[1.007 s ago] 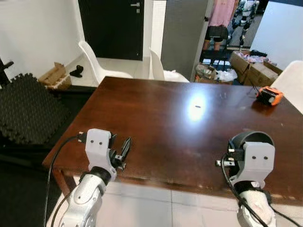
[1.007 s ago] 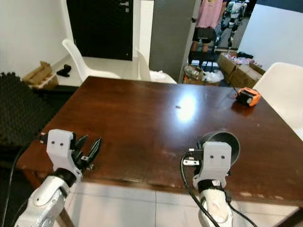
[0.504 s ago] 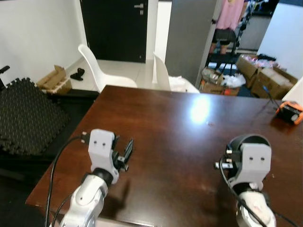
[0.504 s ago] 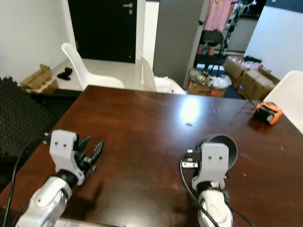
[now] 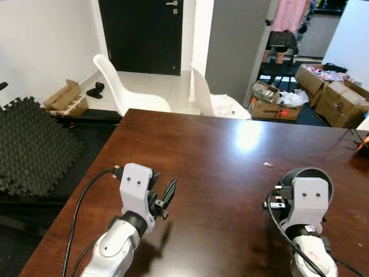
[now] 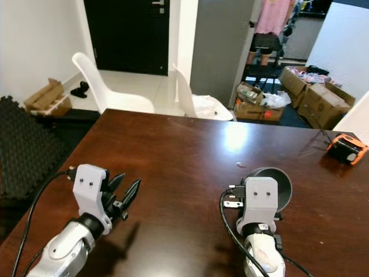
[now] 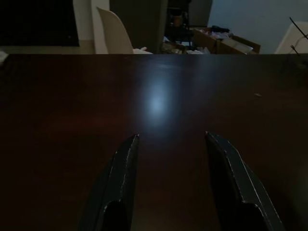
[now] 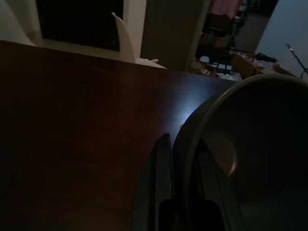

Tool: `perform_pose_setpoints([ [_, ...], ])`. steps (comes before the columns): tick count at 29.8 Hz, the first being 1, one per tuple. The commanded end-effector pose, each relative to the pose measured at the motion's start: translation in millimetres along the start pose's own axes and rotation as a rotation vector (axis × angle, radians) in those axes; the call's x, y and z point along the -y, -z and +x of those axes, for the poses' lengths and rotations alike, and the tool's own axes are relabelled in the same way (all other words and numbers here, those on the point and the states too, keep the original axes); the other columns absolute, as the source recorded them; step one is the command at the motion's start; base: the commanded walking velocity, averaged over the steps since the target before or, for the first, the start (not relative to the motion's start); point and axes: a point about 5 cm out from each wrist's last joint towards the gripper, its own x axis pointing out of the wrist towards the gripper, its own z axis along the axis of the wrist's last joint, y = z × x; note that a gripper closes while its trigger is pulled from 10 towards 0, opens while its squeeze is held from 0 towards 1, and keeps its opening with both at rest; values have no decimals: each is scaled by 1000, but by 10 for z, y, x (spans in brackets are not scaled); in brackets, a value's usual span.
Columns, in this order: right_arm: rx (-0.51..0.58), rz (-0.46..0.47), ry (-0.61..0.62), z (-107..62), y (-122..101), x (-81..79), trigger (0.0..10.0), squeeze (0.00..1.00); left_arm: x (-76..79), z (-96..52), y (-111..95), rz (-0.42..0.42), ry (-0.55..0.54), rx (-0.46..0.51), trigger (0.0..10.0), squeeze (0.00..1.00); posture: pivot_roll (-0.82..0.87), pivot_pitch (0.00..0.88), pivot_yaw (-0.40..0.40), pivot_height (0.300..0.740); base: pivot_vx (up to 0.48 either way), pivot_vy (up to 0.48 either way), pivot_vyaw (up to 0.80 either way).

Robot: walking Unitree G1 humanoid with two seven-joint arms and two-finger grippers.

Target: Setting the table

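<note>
A dark grey bowl is held tilted over the right part of the dark brown table. My right gripper is shut on the bowl's rim, one finger inside and one outside. My left gripper hovers over the table's near left part. In the left wrist view the left gripper is open, with nothing but bare wood between its fingers.
An orange tape measure lies at the table's far right. Two white chairs stand behind the far edge. Black foam mats cover the floor at left. Cardboard boxes and a person are in the background.
The camera has moved forward, so the table's near edge has dropped out of view and both grippers now sit over the tabletop. The grip on the bowl is unchanged.
</note>
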Motion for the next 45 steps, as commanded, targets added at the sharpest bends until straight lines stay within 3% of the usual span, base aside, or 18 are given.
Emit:
perform_pose_setpoints([
  [1, -64, -20, -30, -40, 109, 10, 10000, 0, 29, -27, 22, -2, 12, -13, 10000, 0, -10, 114, 65, 740, 0, 0, 0],
  [7, -142, -107, -120, -9, 159, 25, 10000, 0, 11, -47, 51, 1, 3, -30, 10000, 0, -13, 112, 65, 740, 0, 0, 0],
  [9, -225, -135, -223, 56, 153, 62, 10000, 0, -2, -65, 78, 6, -1, -45, 10000, 0, -16, 115, 68, 740, 0, 0, 0],
  [11, -240, -145, -270, 74, 137, 68, 10000, 0, -5, -70, 85, 7, -2, -49, 10000, 0, -16, 116, 69, 740, 0, 0, 0],
  [13, -281, -167, -394, 116, 87, 81, 10000, 0, -14, -90, 99, 12, 0, -59, 10000, 0, -18, 120, 72, 740, 0, 0, 0],
  [16, -288, -168, -418, 127, 71, 85, 10000, 0, -17, -95, 103, 13, 0, -62, 10000, 0, -18, 120, 72, 740, 0, 0, 0],
  [17, -316, -171, -514, 178, 7, 94, 10000, 0, -30, -113, 116, 20, -2, -70, 10000, 0, -18, 126, 69, 740, 0, 0, 0],
  [18, -316, -171, -514, 178, 7, 94, 10000, 0, -30, -113, 116, 20, -2, -70, 10000, 0, -18, 126, 69, 740, 0, 0, 0],
  [21, -376, -106, -678, 276, -148, 102, 10000, 0, -52, -131, 121, 26, -9, -77, 10000, 0, -16, 132, 63, 740, 0, 0, 0],
  [26, -434, -68, -760, 322, -227, 127, 10000, 0, -54, -142, 125, 28, -12, -80, 10000, 0, -15, 135, 59, 740, 0, 0, 0],
  [29, -519, -199, -930, 305, -206, 187, 10000, 0, -48, -159, 136, 29, -13, -85, 10000, 0, -16, 140, 54, 740, 0, 0, 0],
  [32, -537, -220, -979, 296, -198, 178, 10000, 0, -47, -161, 139, 28, -13, -86, 10000, 0, -17, 141, 51, 740, 0, 0, 0],
  [36, -548, -334, -1236, 189, -169, 0, 10000, 0, 0, -155, 107, 29, 19, -84, 10000, 0, -6, 145, 51, 740, 0, 0, 0],
  [38, -539, -364, -1276, 172, -171, -38, 10000, 0, 21, -156, 87, 36, 44, -82, 10000, 0, -3, 145, 51, 740, 0, 0, 0],
  [39, -503, -437, -1372, 131, -184, -141, 10000, 0, 48, -186, 8, 91, 149, -77, 10000, 0, 6, 147, 49, 740, 0, 0, 0],
  [43, -490, -461, -1402, 119, -189, -177, 10000, 0, 45, -202, -21, 121, 185, -79, 10000, 0, 6, 147, 49, 740, 0, 0, 0],
  [45, -462, -526, -1459, 106, -175, -263, 10000, 0, -100, -369, -66, 253, 347, -154, 10000, 0, 19, 150, 46, 740, 0, 0, 0],
])
